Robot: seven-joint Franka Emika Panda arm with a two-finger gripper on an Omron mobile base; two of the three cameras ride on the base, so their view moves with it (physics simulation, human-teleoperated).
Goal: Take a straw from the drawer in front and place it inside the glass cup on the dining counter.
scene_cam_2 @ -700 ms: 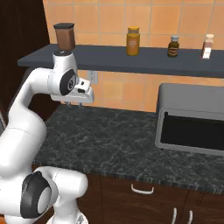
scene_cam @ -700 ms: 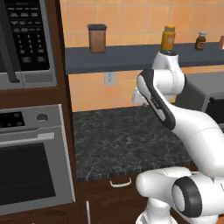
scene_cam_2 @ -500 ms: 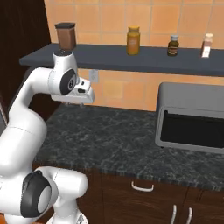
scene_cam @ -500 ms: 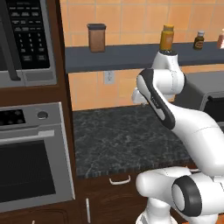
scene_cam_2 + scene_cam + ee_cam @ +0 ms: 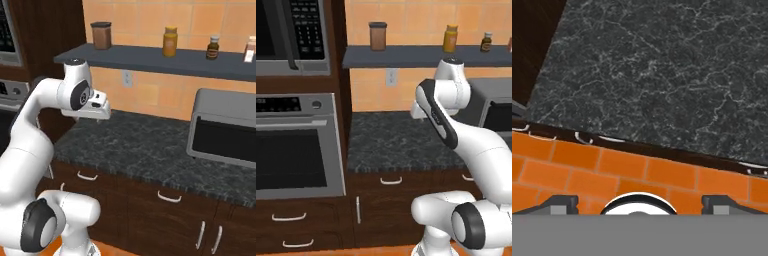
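My gripper is open; its two dark fingertips stand far apart with nothing between them. It hangs over the floor in front of the dark speckled granite worktop, pointing down, and the hand is held high at the arm's end. Below the worktop's front edge run dark-brown drawer fronts, all shut, each with a curved silver handle. In the hand view these handles appear as thin bright arcs at the counter's edge. The straw is hidden. The glass cup and the dining counter are out of view.
A steel oven and a microwave fill the tall cabinet on the left. A grey toaster oven stands on the worktop at the right. A shelf above carries several jars. The floor is orange tile.
The whole scene has slid to the right in both base views, so the base has moved left. The arm keeps the same pose and the gripper stays open.
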